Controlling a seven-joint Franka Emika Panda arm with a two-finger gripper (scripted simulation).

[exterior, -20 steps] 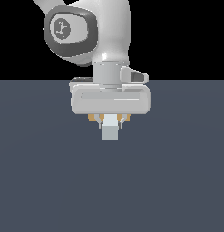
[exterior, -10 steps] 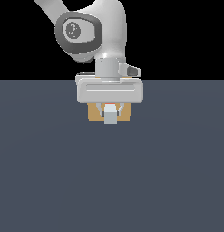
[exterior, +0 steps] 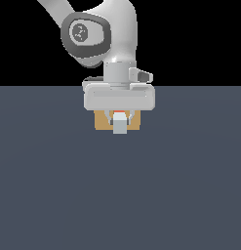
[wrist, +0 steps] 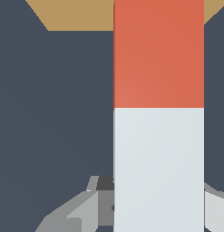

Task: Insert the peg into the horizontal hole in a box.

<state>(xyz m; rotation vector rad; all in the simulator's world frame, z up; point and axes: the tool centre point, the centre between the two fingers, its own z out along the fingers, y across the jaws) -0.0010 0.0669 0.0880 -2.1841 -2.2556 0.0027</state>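
The white gripper (exterior: pixel 119 117) clamps the long orange-red and pale grey peg (wrist: pixel 158 113) between its fingers (wrist: pixel 81 208), orange end toward the tan-brown box (exterior: pixel 100 122), centre frame.

We see the peg (wrist: pixel 158 113) as smooth and matt, like painted plastic, its orange-red half and its pale grey-white half equally flat in tone, with only a faint soft gradient across each face. The box (exterior: pixel 100 122) looks like plain tan card or unvarnished wood, matt and without grain. The tabletop (exterior: pixel 120 195) is an even slate-blue, dull and textureless. The arm (exterior: pixel 117 29) has a satin white shell like moulded plastic, with soft shading on its curves and a darker grey matt joint cap. The gripper (exterior: pixel 119 117) looks pale grey, smooth and slightly sheened.
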